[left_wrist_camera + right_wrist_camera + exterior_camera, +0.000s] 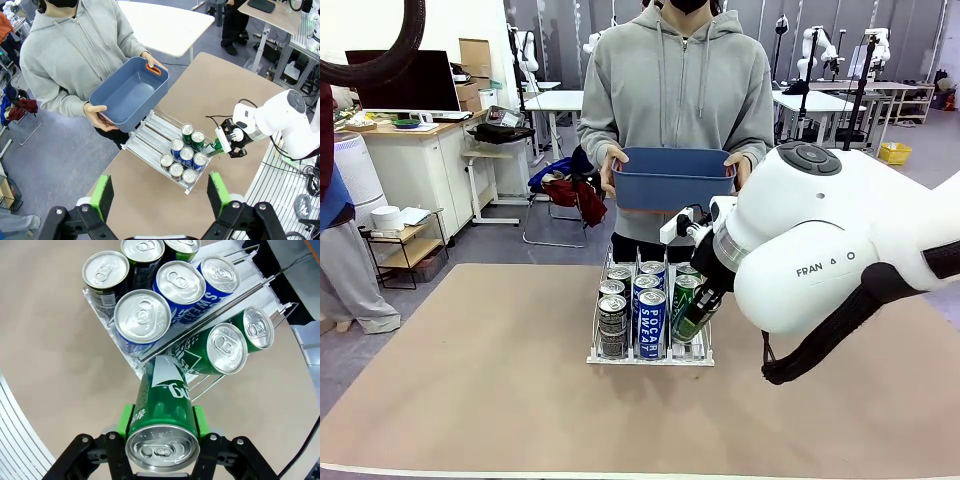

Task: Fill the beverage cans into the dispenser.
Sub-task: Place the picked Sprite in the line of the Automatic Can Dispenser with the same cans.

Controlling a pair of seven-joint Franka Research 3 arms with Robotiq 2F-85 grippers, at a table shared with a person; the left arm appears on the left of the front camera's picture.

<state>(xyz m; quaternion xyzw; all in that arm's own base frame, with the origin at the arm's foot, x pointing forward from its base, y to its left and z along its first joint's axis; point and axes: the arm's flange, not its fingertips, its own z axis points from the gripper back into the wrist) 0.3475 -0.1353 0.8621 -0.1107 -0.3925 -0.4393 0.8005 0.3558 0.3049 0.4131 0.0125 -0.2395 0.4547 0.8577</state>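
Grey floor (500,245), white tables (560,100) behind, monitor (405,82) on white cabinet (415,165) at left, yellow bin (894,153) far right.

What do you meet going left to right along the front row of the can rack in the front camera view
Dark can → blue can → green can tilted in the right gripper, all at the front of the rack.

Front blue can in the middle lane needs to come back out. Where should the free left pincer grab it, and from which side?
Probably from above, clamping the upper body just under the silver rim of the front blue can. It stands upright in the dispenser, with a dark can and a green can close on either side and the low front lip below, so only the top is free.
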